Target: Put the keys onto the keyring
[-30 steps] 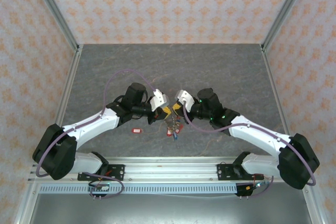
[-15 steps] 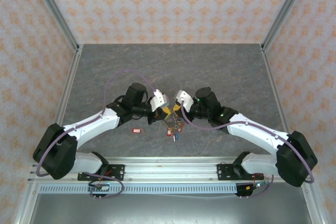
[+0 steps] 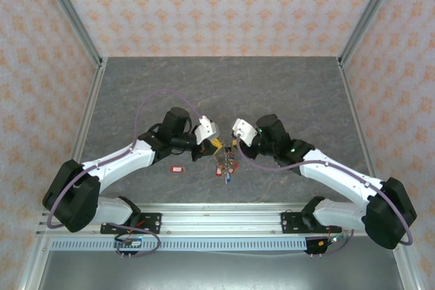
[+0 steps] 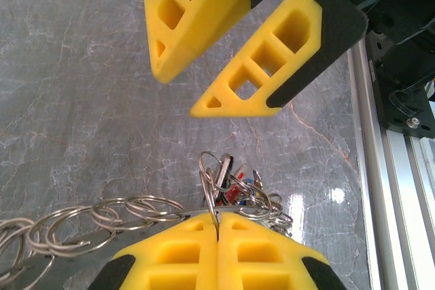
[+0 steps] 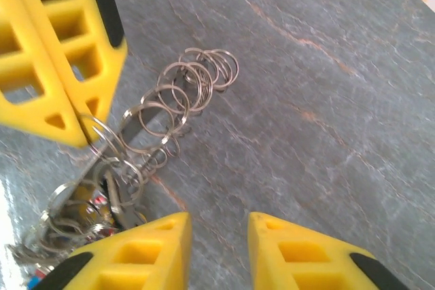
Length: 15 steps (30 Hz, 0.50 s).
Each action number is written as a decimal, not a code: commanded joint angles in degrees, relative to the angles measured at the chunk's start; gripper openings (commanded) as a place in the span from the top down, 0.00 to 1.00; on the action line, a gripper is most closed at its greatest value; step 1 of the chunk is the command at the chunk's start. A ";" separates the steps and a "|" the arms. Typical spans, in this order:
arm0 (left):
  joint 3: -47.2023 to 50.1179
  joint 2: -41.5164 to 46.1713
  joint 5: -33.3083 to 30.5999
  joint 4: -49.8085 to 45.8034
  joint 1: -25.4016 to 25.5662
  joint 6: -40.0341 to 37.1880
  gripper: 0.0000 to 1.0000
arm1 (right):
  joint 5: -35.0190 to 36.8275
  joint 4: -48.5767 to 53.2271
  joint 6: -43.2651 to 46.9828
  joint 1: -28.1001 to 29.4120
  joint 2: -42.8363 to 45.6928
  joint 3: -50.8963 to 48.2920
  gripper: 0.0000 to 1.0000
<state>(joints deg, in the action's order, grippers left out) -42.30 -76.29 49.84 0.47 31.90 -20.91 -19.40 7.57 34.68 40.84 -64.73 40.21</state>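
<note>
Keyring [image 4: 234, 191] pinched at lower centre by my left gripper [image 4: 217, 225], jaws clamped on its wire to steady it; right gripper [image 4: 182, 89] above, jaws apart, empty

No writing could be read. The red-tagged key [image 3: 177, 168] on the desk [image 3: 272, 86] and the keyring [image 3: 224, 166] with its coloured tags were too small to show any lettering.

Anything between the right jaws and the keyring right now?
Nothing visible. The right gripper, jaws open, sits just short of the keyring, with bare table between them. The left gripper is shut on one of its rings.
</note>
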 commanded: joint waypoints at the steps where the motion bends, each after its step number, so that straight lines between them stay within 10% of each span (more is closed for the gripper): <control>1: -1.55 -0.09 2.74 2.59 0.38 -0.45 1.00 | 2.30 3.06 1.36 -0.06 2.21 0.72 0.71; 15: -1.83 -0.25 6.08 2.14 0.53 -0.77 1.00 | -28.22 1.59 2.30 -4.98 2.59 3.06 0.74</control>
<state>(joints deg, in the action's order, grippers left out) -42.28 -76.29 53.15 0.49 31.90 -20.93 -40.82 8.01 34.98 36.16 -59.96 40.91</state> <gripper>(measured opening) 0.040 0.264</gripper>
